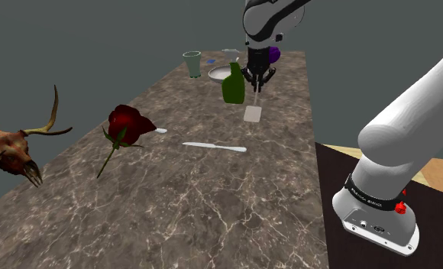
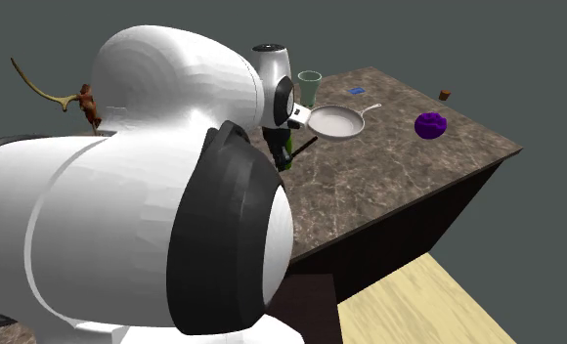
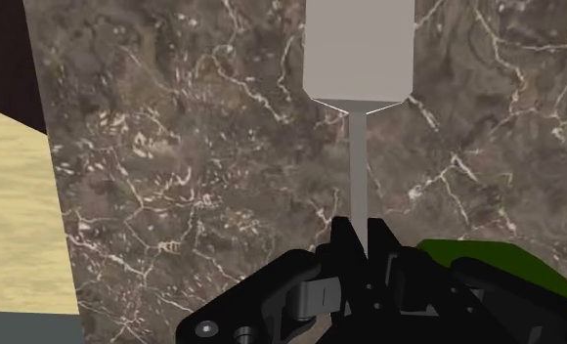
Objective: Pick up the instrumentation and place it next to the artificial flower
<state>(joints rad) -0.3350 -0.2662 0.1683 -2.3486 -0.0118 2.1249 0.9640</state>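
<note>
A pale grey spatula-like tool (image 1: 252,114) hangs blade-down just above the marble table (image 1: 174,206), near the shoulder view's middle. My gripper (image 1: 257,82) is shut on the top of its thin handle. In the wrist view the handle (image 3: 360,166) runs from the flat blade (image 3: 360,49) into my closed gripper (image 3: 362,239). The artificial flower, a dark red rose (image 1: 128,124) with a green stem, lies on the table well to the shoulder view's left of the gripper.
A green bottle (image 1: 233,84) stands right beside the gripper, and shows in the wrist view too (image 3: 511,266). Behind it are a white pan (image 1: 221,72), a green cup (image 1: 192,64) and a purple object (image 2: 431,124). A long white utensil (image 1: 215,145) lies mid-table. A horned skull (image 1: 14,149) sits at the shoulder view's left.
</note>
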